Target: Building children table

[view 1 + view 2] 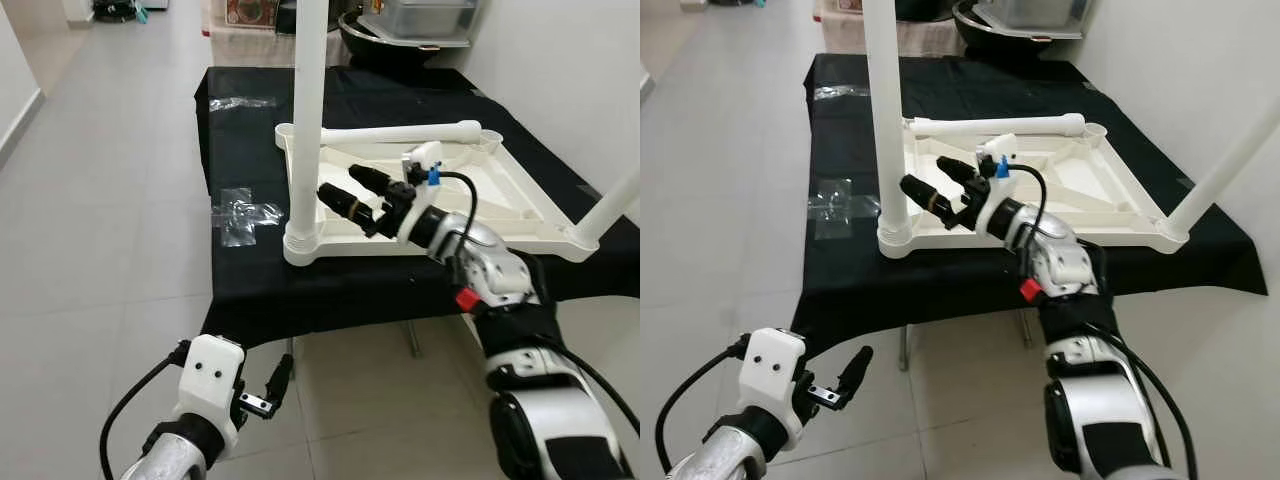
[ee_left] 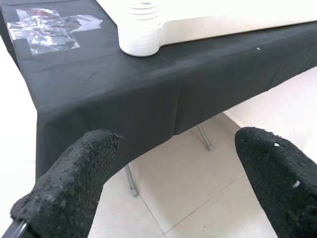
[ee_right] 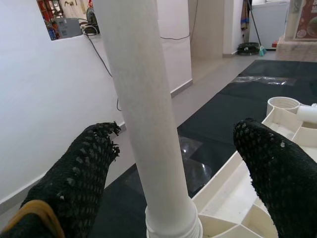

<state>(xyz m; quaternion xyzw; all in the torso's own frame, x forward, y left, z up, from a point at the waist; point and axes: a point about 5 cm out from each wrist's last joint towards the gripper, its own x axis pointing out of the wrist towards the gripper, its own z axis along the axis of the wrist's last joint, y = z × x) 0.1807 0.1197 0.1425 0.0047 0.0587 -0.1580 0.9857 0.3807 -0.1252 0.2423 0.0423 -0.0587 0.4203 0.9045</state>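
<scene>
An upturned white children's tabletop (image 1: 500,195) lies on a table draped in black cloth (image 1: 250,290). One white leg (image 1: 308,100) stands upright in the near left corner socket. A second leg (image 1: 610,205) rises from the near right corner. A loose leg (image 1: 400,133) lies across the far edge. My right gripper (image 1: 338,181) is open just right of the upright leg, level with its lower part; in the right wrist view the leg (image 3: 143,114) stands ahead between the fingers (image 3: 79,168), untouched. My left gripper (image 1: 270,390) hangs open just in front of the table's front edge, empty, facing the cloth (image 2: 148,89).
Strips of clear tape are stuck to the cloth left of the tabletop, another (image 1: 240,102) farther back. A dark bowl and a bin (image 1: 400,45) stand behind the table. A white wall runs along the right. Tiled floor (image 1: 100,200) stretches to the left.
</scene>
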